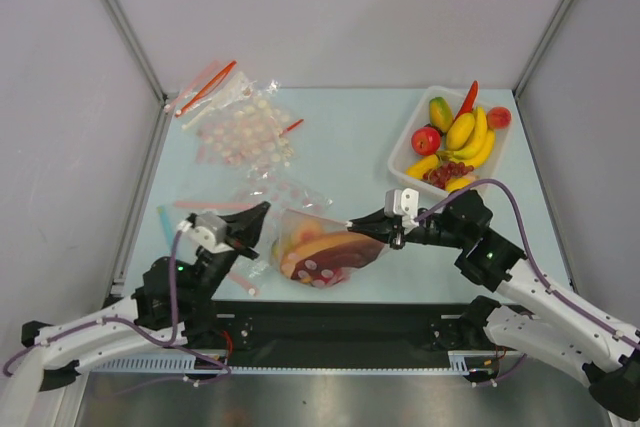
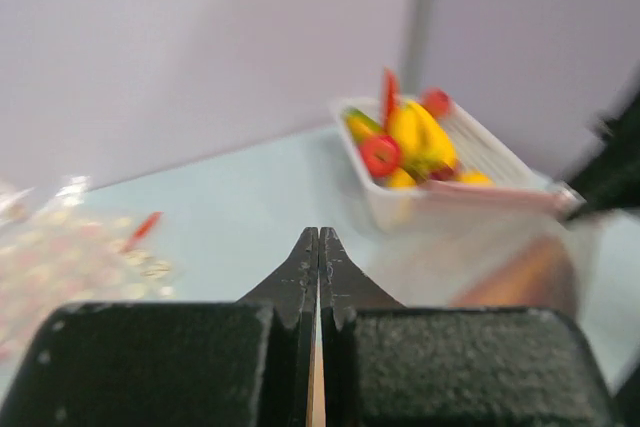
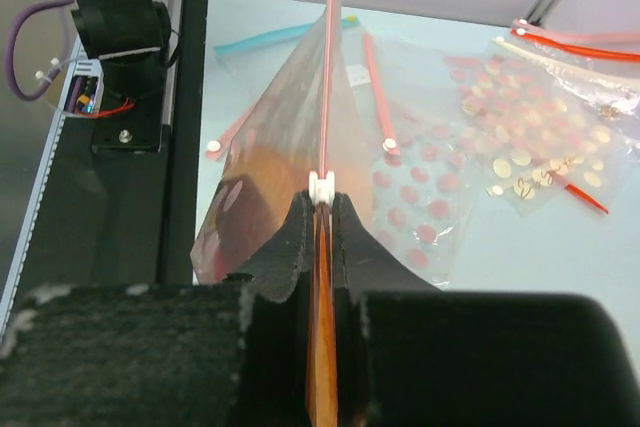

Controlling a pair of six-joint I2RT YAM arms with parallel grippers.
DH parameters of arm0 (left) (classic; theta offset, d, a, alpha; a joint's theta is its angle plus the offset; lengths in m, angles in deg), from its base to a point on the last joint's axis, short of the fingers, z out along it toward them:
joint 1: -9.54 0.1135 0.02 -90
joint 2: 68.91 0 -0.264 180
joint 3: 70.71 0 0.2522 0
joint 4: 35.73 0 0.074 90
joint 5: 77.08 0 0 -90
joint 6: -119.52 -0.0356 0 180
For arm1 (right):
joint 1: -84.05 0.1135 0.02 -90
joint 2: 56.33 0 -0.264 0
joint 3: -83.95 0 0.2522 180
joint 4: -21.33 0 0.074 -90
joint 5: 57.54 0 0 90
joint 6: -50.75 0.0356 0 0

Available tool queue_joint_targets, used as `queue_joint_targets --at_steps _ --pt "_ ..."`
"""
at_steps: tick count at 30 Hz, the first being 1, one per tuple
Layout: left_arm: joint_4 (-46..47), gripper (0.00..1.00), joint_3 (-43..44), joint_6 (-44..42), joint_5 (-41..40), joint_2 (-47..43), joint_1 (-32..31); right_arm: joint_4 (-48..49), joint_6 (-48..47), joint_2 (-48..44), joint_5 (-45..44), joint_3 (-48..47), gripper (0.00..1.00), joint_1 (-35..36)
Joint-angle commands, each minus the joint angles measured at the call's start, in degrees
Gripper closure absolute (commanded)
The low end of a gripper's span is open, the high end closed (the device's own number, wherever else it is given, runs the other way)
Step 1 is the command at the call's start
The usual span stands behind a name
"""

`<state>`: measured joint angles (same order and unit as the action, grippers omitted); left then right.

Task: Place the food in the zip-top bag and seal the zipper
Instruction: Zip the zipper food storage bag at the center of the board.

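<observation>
Presently right gripper clamps clear plastic bag's orange-red zipper strip.
Risk: strip slips free under tension, loaded bag gapes.

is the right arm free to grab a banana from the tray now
Probably not yet: the right claw is shut on the zipper of the zip-top bag. The tray lies near on its side, nothing between.

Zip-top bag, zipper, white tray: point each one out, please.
zip-top bag (image 1: 318,252): top external view, its bulging clear side.
zipper (image 3: 327,67): right wrist view, mid-length of the orange-red strip.
white tray (image 1: 404,139): top external view, its left wall.
</observation>
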<state>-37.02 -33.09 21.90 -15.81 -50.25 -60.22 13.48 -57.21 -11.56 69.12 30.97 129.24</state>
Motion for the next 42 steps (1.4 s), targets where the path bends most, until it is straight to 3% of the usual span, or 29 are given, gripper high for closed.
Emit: queue_joint_targets --at_steps 1,7,11,14,15,18,21,24,37,40,41,42 --pt "8.3 1.00 -2.4 -1.7 -20.2 -7.4 0.9 -1.6 1.2 -0.6 -1.9 -2.8 1.00 -0.5" --pt "11.4 1.00 -6.8 -2.6 -23.5 -20.5 0.7 -2.6 2.7 -0.7 -8.4 -2.8 1.00 -2.4" --pt "13.1 0.97 -7.2 -4.7 -16.8 -19.4 0.4 -1.1 3.8 -0.8 -4.2 -2.1 1.00 -4.6" --pt "12.1 0.65 -4.9 -4.8 -3.6 -13.0 0.4 -0.9 3.6 0.1 -2.5 -2.3 1.00 -4.6" --pt "10.1 0.44 -2.9 -4.6 -0.7 -11.4 0.3 -1.1 3.5 0.2 -2.5 -2.4 1.00 -4.6" --pt "4.9 0.16 0.5 -4.5 9.6 -4.3 0.4 -1.3 3.6 0.4 -2.3 -2.5 1.00 -4.6" --pt "3.3 0.06 3.5 -4.5 13.8 1.4 0.3 -1.0 3.6 0.3 -1.5 -2.4 1.00 -4.6" --pt "1.7 0.03 5.0 -4.2 12.7 6.1 0.3 -1.0 3.5 0.0 -1.1 -2.4 1.00 -4.5" --pt "0.5 0.09 8.7 -2.1 13.8 17.7 0.3 -0.7 3.7 0.0 0.9 -2.4 1.00 -4.5" --pt "0.1 0.42 9.5 -2.3 15.4 19.3 0.4 -0.7 3.7 0.1 0.9 -2.4 1.00 -4.6" --pt "0.2 0.67 9.6 -2.4 15.5 19.4 0.4 -0.6 3.7 0.2 0.9 -2.4 1.00 -4.5" --pt "0.2 0.78 9.6 -2.7 15.6 19.6 0.4 -0.7 3.7 0.2 0.5 -2.4 1.00 -4.4"
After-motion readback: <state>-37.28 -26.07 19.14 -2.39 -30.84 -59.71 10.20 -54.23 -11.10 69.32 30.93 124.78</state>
